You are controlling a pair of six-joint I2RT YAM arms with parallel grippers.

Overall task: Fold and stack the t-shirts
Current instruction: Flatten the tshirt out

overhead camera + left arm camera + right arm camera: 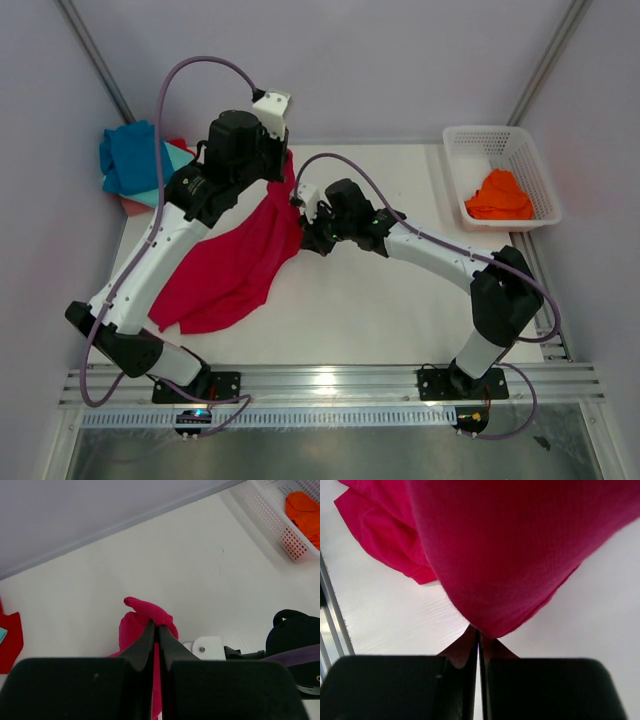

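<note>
A large crimson t-shirt [240, 265] hangs partly lifted, its lower part trailing on the white table [380, 310]. My left gripper [284, 168] is shut on a bunched fold of it; in the left wrist view the cloth [145, 611] sticks out above the closed left gripper [157, 626]. My right gripper [302, 215] is shut on the shirt's right edge. In the right wrist view the shirt [520, 555] drapes down into the closed right gripper [479, 634]. A blue and teal t-shirt pile [130, 160] with pink [135, 205] and red [178, 145] lies at the back left.
A white lattice basket [505, 140] stands at the back right with an orange t-shirt [498, 195] in it, also seen as the basket [270, 517] in the left wrist view. Grey walls close in the back and sides. A metal rail [330, 385] runs along the near edge.
</note>
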